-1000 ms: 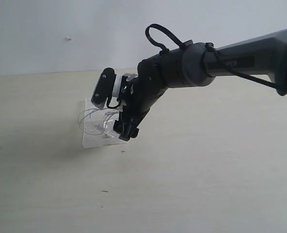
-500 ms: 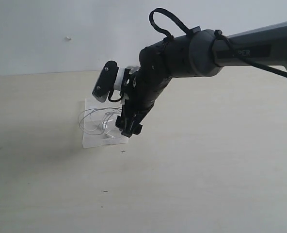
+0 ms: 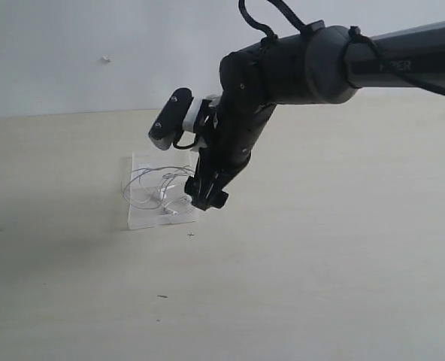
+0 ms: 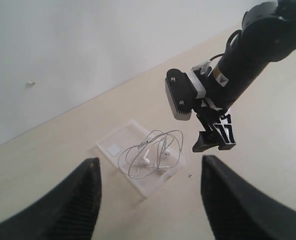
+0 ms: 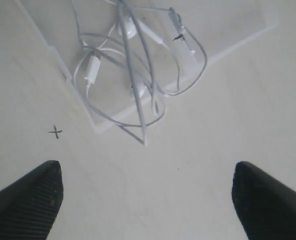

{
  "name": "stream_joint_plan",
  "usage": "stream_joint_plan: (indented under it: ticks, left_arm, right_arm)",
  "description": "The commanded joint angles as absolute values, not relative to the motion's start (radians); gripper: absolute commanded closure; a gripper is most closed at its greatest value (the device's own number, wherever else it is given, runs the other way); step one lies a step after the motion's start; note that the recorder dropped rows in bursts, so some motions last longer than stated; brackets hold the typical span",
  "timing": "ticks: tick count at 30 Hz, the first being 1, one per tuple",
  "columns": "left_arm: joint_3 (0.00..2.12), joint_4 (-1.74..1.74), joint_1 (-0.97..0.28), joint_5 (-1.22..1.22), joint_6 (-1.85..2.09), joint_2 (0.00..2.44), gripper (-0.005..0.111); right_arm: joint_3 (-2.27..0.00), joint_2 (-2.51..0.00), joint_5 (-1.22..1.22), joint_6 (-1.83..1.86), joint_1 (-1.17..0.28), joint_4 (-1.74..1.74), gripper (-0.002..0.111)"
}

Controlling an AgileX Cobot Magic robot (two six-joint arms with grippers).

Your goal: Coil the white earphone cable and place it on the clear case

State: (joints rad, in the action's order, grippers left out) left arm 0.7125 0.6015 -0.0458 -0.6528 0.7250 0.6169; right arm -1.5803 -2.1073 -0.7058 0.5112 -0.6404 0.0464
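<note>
White earphone cable (image 5: 138, 75), a very thin cord gathered into loose loops with its two small earbuds and inline remote among them, lies beneath our right gripper (image 5: 148, 200) and apart from it. That gripper hangs in the air with its jaws spread wide. In the right wrist view its two dark textured fingers (image 5: 28, 200) frame the scene, and nothing sits between them. In the exterior view the gripper's tips point down over the right edge of the coil (the left wrist view shows them clear of the cord, not touching it).

Outward from the gripper, the loops rest on the small flat transparent plastic case (image 5: 228, 20), which lies flat on the pale wooden tabletop (image 3: 320, 263). Most of the coil is within the case's outline, but one loop hangs over an edge and reaches the tabletop. A small white square label (image 4: 113, 148) shows on a bare part of the case, beside the coil. Just off the case, a tiny dark cross mark (image 5: 55, 132) sits on the tabletop.

Our left gripper (image 4: 150, 200) is well apart from all this, raised and looking down on the case from farther off. Its jaws also stand apart, and its black fingers (image 4: 73, 200) hold nothing. Behind the table rises a plain white wall (image 3: 72, 45).
</note>
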Motion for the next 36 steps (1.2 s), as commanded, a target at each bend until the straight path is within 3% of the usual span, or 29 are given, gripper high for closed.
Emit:
stream_joint_plan:
  ticks: [1, 19, 26, 33, 36]
  left_arm:
    - [0.71, 0.609, -0.042, -0.641, 0.725, 0.612, 0.049]
    - [0.71, 0.604, -0.042, -0.641, 0.726, 0.612, 0.049]
    - [0.71, 0.604, -0.042, -0.641, 0.726, 0.612, 0.049]
    - [0.71, 0.604, -0.042, -0.641, 0.72, 0.612, 0.05]
    - [0.71, 0.606, -0.042, -0.641, 0.697, 0.612, 0.06]
  right_arm:
    - [-1.584, -2.054, -0.703, 0.486, -0.634, 0.05, 0.022]
    - [-1.584, -1.878, -0.73, 0.331, -0.634, 0.059, 0.026]
    - [-1.584, -1.8, -0.737, 0.305, -0.634, 0.05, 0.063]
    - [-1.584, -1.733, -0.792, 0.277, -0.634, -0.016, 0.107]
    - [-1.584, -1.701, -0.815, 0.274, -0.634, -0.045, 0.108]
